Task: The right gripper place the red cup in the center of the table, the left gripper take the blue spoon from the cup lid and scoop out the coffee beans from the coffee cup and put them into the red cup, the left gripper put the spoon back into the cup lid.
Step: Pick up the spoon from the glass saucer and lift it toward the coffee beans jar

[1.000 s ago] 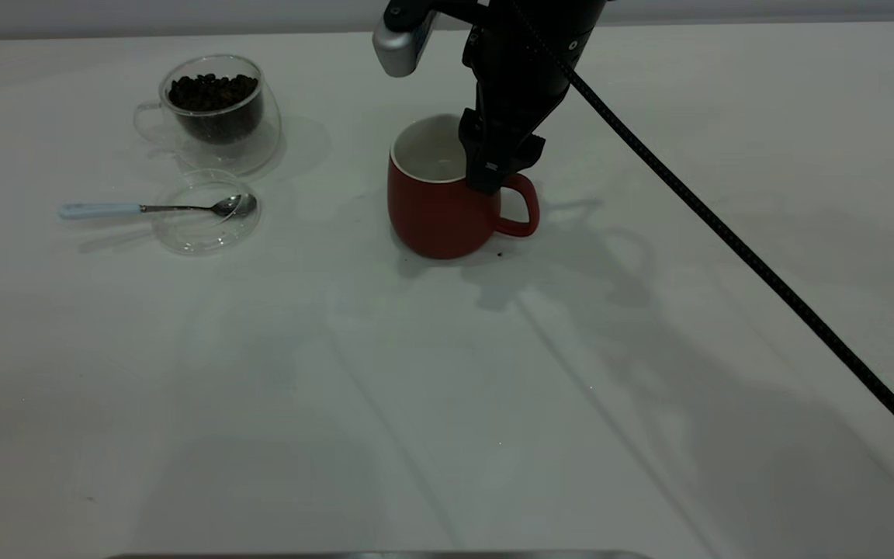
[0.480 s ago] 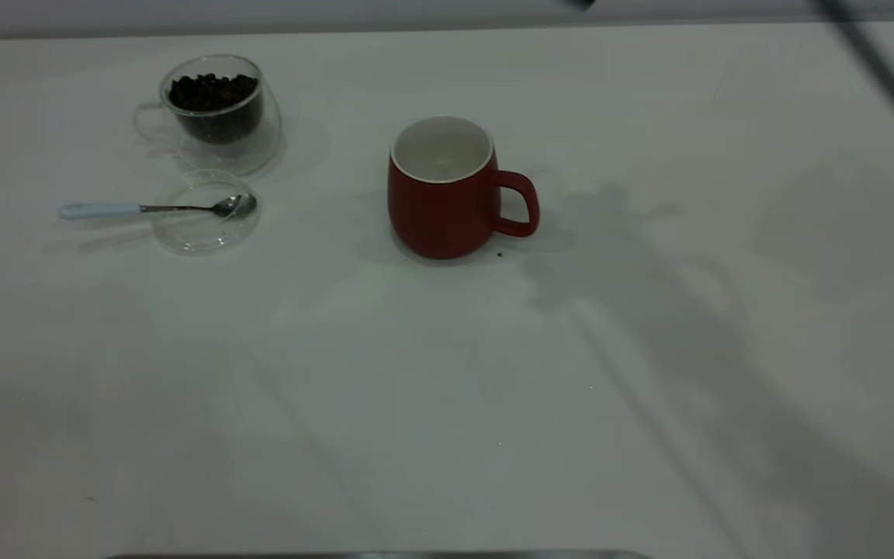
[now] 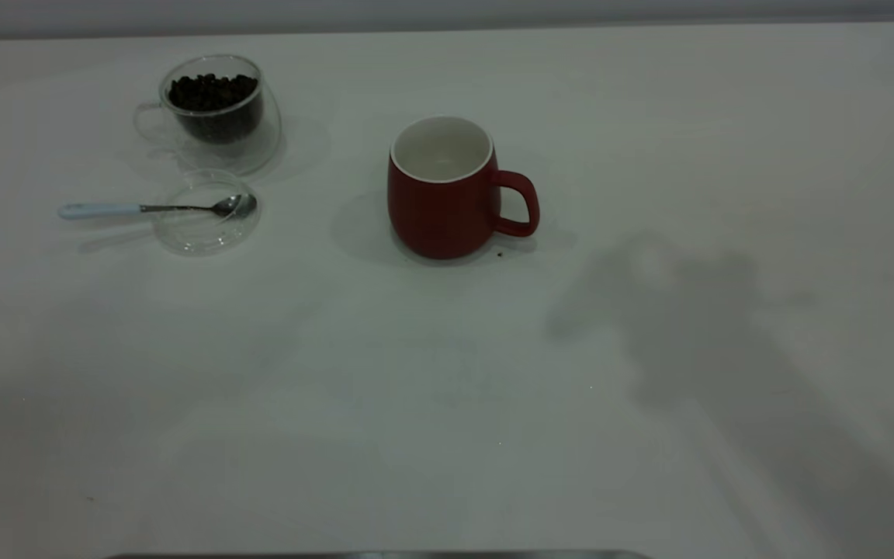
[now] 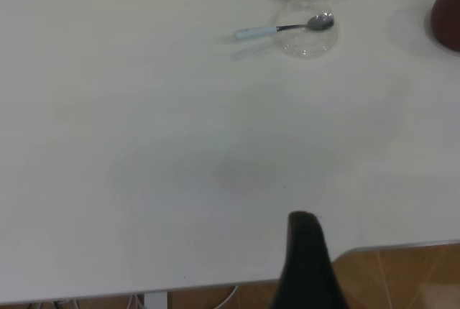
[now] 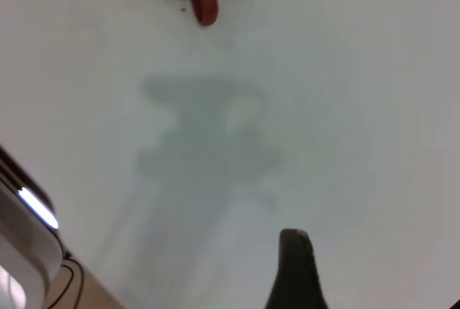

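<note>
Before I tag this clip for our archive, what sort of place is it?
Probably a robot test bench staged as a coffee corner: a plain white table holding only a red cup, a glass coffee cup of beans, and a blue-handled spoon on a small glass dish.

Little of the robot shows. Of the left hand [image 4: 307, 266] only one finger is in its wrist view: plain matte black, broad at the base, tapering to a blunt rounded tip. The right hand [image 5: 295, 271] shows the same single black tapered finger, unmarked, with no cables or screws showing.
</note>
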Tool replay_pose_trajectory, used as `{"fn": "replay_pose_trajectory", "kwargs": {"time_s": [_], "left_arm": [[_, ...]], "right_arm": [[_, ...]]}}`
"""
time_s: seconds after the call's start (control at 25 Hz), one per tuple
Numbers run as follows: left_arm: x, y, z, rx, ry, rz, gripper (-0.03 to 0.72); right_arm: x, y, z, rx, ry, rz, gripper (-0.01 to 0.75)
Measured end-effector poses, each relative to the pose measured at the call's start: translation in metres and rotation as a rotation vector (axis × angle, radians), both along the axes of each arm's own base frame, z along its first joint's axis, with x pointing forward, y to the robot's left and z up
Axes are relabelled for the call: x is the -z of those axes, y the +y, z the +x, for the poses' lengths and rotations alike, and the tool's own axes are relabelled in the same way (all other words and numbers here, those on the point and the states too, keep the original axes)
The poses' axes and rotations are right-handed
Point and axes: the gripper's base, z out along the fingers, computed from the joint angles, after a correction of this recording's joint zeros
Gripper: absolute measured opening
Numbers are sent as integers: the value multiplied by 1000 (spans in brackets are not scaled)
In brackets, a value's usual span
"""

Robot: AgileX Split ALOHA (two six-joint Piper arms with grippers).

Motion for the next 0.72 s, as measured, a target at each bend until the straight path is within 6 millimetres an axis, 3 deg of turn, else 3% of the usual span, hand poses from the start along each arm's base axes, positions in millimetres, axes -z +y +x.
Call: {"fn": "replay_pose_trajectory", "kwargs": {"time_s": [0.24,0.52,0.72], "left_arm": [[0,0,0,0,0,0,587],[0,0,0,1,0,1,587],[0,0,0,1,0,1,587]], "right_arm": [[1,-41,-70,104,12,63,603],[30,-86,-143,290,37,163,600],[59,-121,-194,425,-57,325,597]]}}
